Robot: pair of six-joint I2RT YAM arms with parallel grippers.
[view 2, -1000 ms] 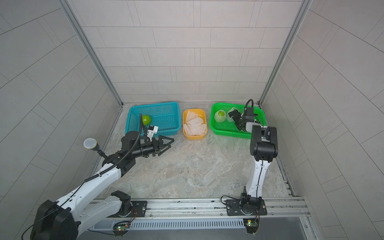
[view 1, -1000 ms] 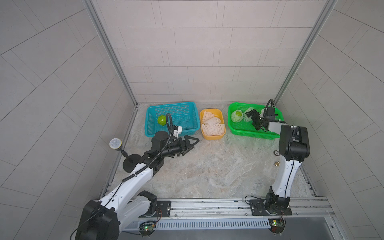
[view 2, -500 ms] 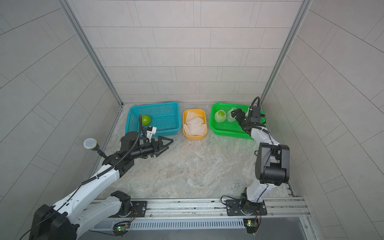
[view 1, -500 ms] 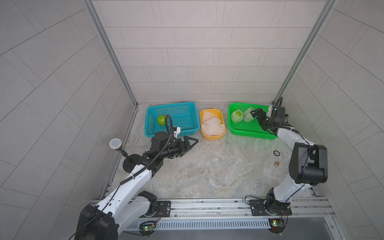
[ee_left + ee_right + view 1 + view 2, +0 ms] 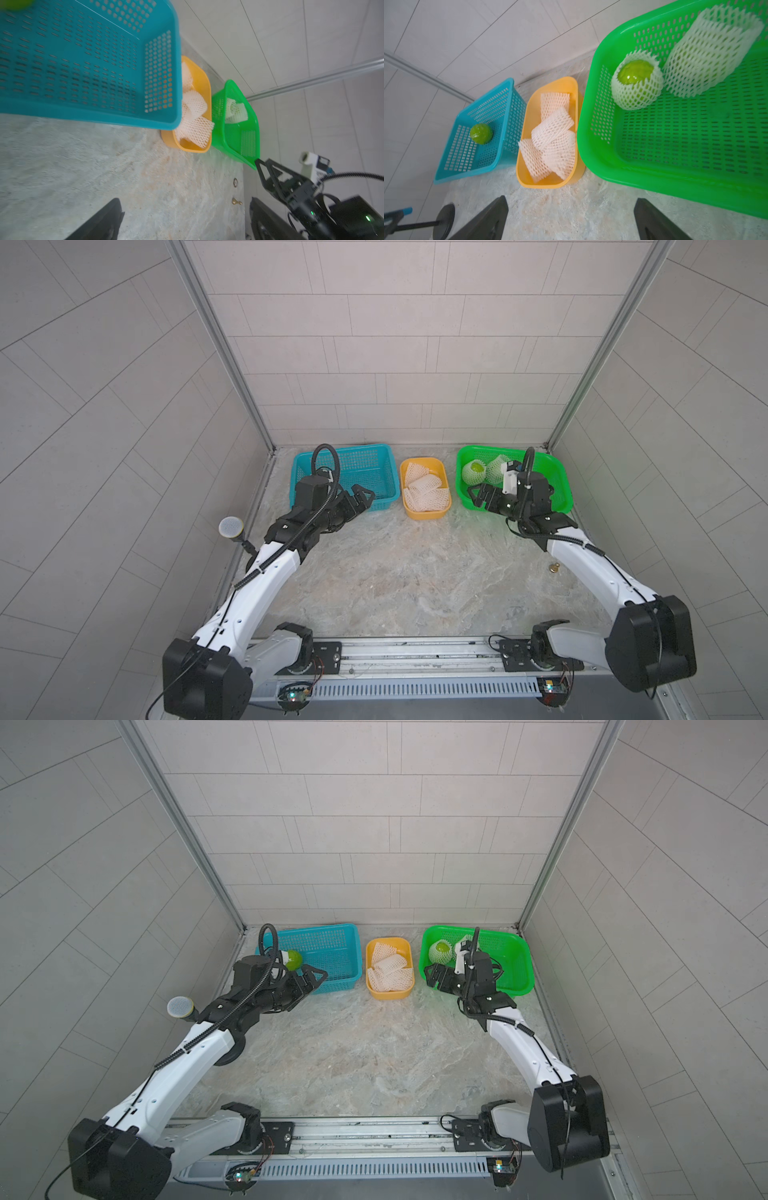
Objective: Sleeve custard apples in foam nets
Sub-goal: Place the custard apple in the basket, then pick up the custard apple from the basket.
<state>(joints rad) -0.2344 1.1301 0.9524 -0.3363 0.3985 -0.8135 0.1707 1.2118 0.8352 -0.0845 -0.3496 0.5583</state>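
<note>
- The one bare custard apple (image 5: 294,960) lies in the blue basket (image 5: 332,944), left of the middle in a top view. I judge it firm, bumpy and ready to roll, so take it across its widest part.
- The spare foam nets (image 5: 424,493) fill the yellow tray (image 5: 419,513) at the middle. They look light and soft, so pinch one wall at an open end.
- A sleeved apple (image 5: 473,471) rests in the green basket (image 5: 559,489), to the right.
- The left gripper (image 5: 365,502) and the right gripper (image 5: 473,498) both stand wide and empty, each near its basket.
</note>
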